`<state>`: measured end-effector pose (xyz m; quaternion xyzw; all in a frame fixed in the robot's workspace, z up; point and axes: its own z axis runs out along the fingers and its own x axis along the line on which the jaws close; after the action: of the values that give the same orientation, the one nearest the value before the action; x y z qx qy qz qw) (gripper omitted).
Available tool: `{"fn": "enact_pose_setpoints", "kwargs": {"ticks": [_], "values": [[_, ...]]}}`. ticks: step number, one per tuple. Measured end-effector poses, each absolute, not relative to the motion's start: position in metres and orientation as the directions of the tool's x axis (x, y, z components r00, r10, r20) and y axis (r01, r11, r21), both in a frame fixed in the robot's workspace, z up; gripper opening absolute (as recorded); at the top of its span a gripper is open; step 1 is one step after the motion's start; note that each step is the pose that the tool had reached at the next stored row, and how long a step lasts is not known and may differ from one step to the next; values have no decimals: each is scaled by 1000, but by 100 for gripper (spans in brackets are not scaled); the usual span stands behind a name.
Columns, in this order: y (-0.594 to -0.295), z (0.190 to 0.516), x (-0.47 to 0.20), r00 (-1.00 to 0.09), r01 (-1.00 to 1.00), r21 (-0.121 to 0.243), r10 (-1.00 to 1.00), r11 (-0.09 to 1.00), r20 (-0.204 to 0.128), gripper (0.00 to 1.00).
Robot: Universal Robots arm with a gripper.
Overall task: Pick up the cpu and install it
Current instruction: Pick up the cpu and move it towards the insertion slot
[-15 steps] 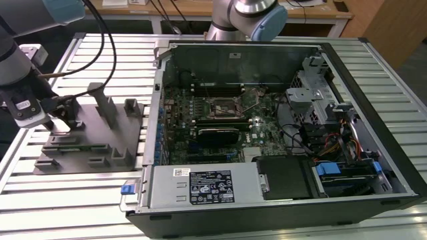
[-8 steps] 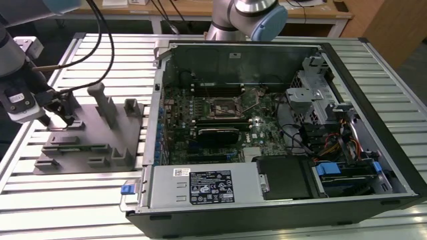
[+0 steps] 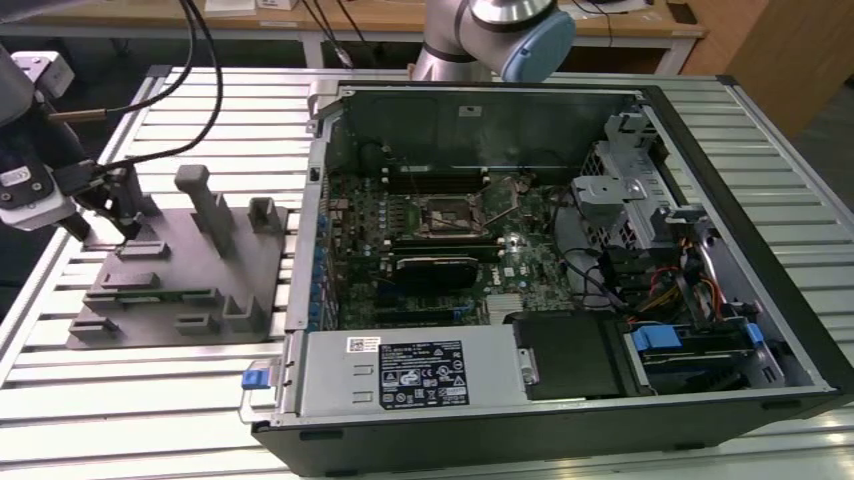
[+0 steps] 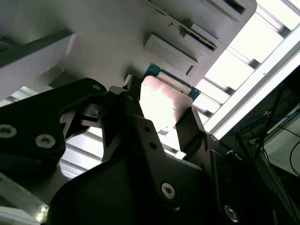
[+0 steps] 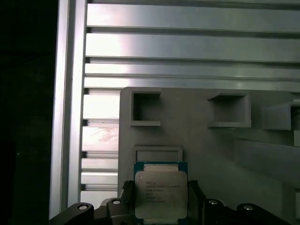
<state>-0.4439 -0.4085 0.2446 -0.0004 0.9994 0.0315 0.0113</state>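
Observation:
The cpu (image 5: 161,190), a flat square chip with a silvery top and a thin green rim, sits between the black fingers (image 5: 125,194) of my gripper (image 5: 161,199), which is shut on it. In the second wrist view the cpu (image 4: 164,101) shines between the two fingers (image 4: 190,126). It hangs just above the grey fixture plate (image 5: 187,136), close to a shallow square recess (image 5: 158,153). In the exterior view my gripper (image 3: 116,222) is over the fixture (image 3: 174,290) at the exterior view's left. The black motherboard socket (image 3: 447,212) lies inside the open computer case (image 3: 534,260).
Tall grey posts (image 3: 207,200) rise from the fixture beside my gripper. The case's metal wall (image 3: 310,250) stands between the fixture and the motherboard. A ribbed aluminium table (image 3: 80,400) carries everything. Cables (image 3: 200,70) hang above the exterior view's left.

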Motion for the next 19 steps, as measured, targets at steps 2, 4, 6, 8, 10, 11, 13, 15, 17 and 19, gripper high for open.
{"fn": "enact_pose_setpoints", "kwargs": {"ticks": [2, 4, 6, 8, 10, 11, 13, 15, 17, 19], "values": [[-409, 249, -444, -1000, -1, 63, 0, 998, -23, 54], [-409, 255, -444, -1000, -1, 63, 0, 998, -23, 54], [-409, 261, -444, -1000, -1, 63, 0, 998, -23, 54], [-409, 268, -444, -1000, -2, 63, 0, 998, -23, 54], [-409, 274, -444, -1000, -2, 63, 0, 998, -24, 54], [-409, 277, -444, -1000, -2, 63, 0, 998, -24, 54], [-408, 284, -444, -1000, -2, 63, 0, 998, -25, 54], [-408, 291, -444, -1000, -2, 63, 0, 998, -25, 54], [-408, 299, -444, -1000, -2, 63, 0, 998, -26, 54], [-408, 306, -444, -1000, -2, 63, 0, 998, -27, 54]]}}
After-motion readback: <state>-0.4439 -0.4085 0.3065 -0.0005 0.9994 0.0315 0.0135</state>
